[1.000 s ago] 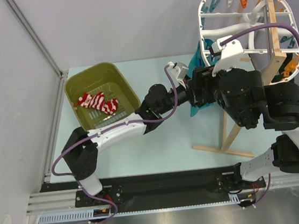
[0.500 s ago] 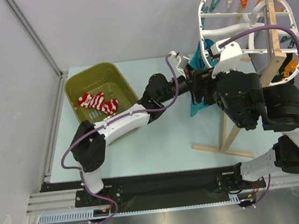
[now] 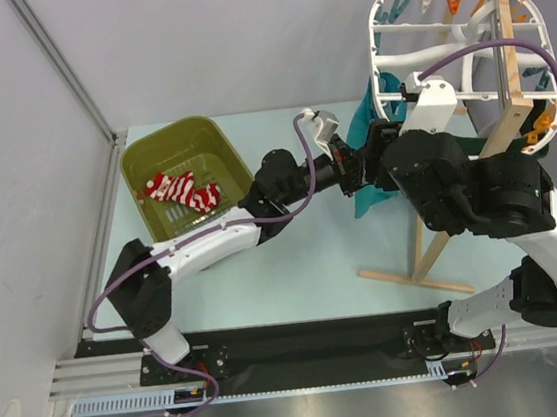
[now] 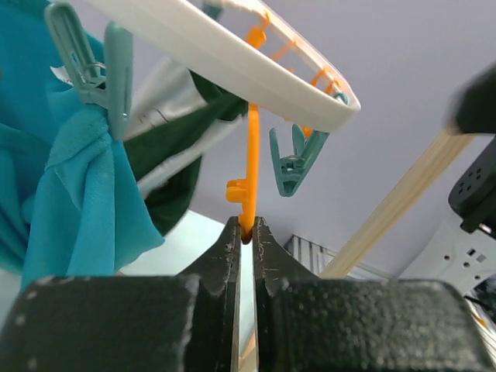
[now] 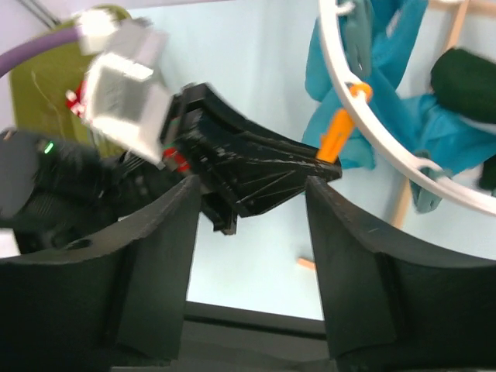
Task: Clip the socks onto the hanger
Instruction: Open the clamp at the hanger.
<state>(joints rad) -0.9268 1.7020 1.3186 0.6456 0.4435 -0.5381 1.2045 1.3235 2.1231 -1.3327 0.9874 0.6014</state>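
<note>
The light was bright and even, with faint shadows on the table point(image 3: 295, 267). The orange clip point(image 4: 252, 155) was sharp between my dark, soft left fingers point(image 4: 155, 325) at six o'clock. In my right view the plug point(image 5: 116, 62) at ten o'clock was smeared.

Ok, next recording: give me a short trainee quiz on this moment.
1. True or false: the socks lie in the basket, not on the hanger.
2. The left gripper is shut on: A) a sock B) an orange clip C) the basket.
3. Fill in: the right gripper's fingers stand ___.
Key: 1 true; 2 B; 3 open.
</note>
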